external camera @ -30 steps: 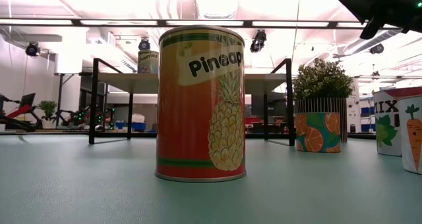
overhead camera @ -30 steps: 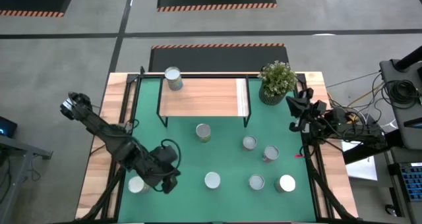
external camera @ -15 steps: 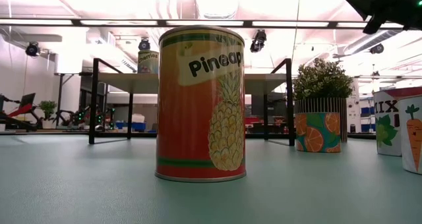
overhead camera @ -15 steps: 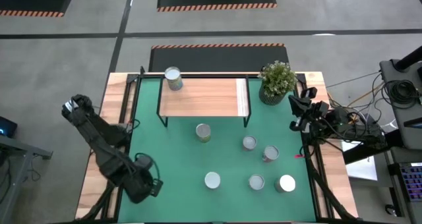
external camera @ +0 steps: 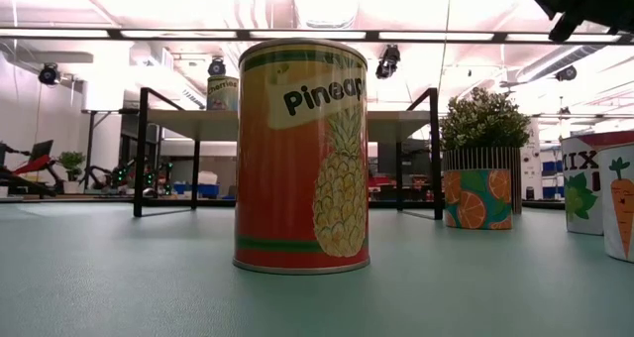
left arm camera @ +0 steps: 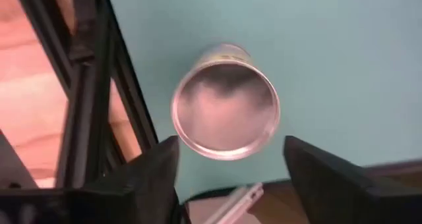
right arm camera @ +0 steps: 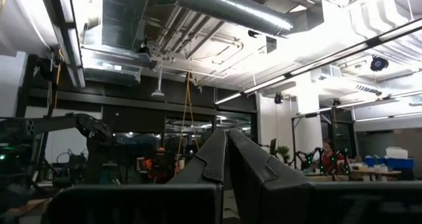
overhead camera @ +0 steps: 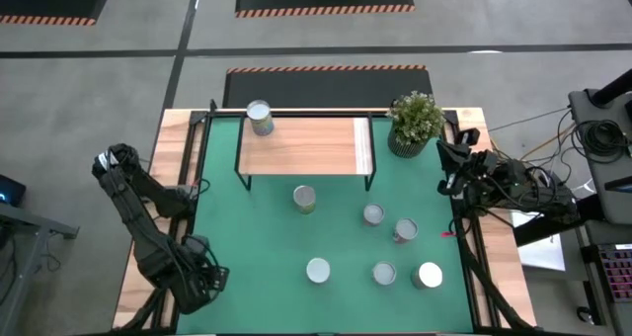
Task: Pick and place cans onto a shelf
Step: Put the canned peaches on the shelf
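My left gripper hangs open over the mat's near left corner, pointing down. In the left wrist view its fingers stand on either side of a can's silvery top, above it and apart from it. That can is hidden under the arm in the high view. One can stands on the light-wood shelf at its far left corner. Several cans stand upright on the green mat, among them the pineapple can, which also shows in the high view. My right gripper is shut and empty at the mat's right edge.
A potted plant stands at the far right beside the shelf. Cans stand in front of the shelf and at the near right. Black frame rails run along the mat's left edge close to the can.
My left gripper has swung from the near middle of the mat toward the table's left edge and now hangs over the near left can, which has kept its place. My right gripper has drawn a little toward the table's right edge.
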Controlling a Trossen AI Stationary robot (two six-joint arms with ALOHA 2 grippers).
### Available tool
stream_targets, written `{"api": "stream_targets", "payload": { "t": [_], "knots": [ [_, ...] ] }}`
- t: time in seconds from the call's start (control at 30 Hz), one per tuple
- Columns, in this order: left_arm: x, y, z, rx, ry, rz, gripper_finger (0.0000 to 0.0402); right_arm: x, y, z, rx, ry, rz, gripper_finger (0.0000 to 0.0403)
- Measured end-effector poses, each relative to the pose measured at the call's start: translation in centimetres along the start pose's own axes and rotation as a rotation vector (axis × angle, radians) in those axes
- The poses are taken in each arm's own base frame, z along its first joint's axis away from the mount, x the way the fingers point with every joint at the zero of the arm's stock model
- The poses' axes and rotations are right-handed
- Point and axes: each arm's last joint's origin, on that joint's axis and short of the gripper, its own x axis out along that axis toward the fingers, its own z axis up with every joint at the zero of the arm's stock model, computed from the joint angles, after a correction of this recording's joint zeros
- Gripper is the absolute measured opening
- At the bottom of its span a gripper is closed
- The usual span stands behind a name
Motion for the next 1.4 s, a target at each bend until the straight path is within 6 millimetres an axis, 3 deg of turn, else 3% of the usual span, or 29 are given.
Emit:
{"api": "stream_targets", "payload": {
  "t": [0.17, 0.3, 1.2, 1.4],
  "knots": [
    [0.2, -0.1, 0.0, 0.0, -0.025, 0.002, 0.0325, 0.0, 0.0, -0.1, -0.012, 0.006, 0.001, 0.0009],
    [0.7, -0.3, -0.1, 0.011, -0.059, 0.004, 0.0345, 0.0, 0.0, -0.1, -0.012, 0.01, 0.002, 0.0009],
    [4.2, -1.1, -1.6, 0.034, -0.169, 0.119, 0.0339, 0.0, 0.0, -0.2, -0.011, 0.021, 0.004, 0.0009],
    [4.5, -1.1, -1.7, 0.034, -0.171, 0.127, 0.0314, 0.0, 0.0, -0.2, -0.011, 0.022, 0.004, 0.0009]
  ]
}}
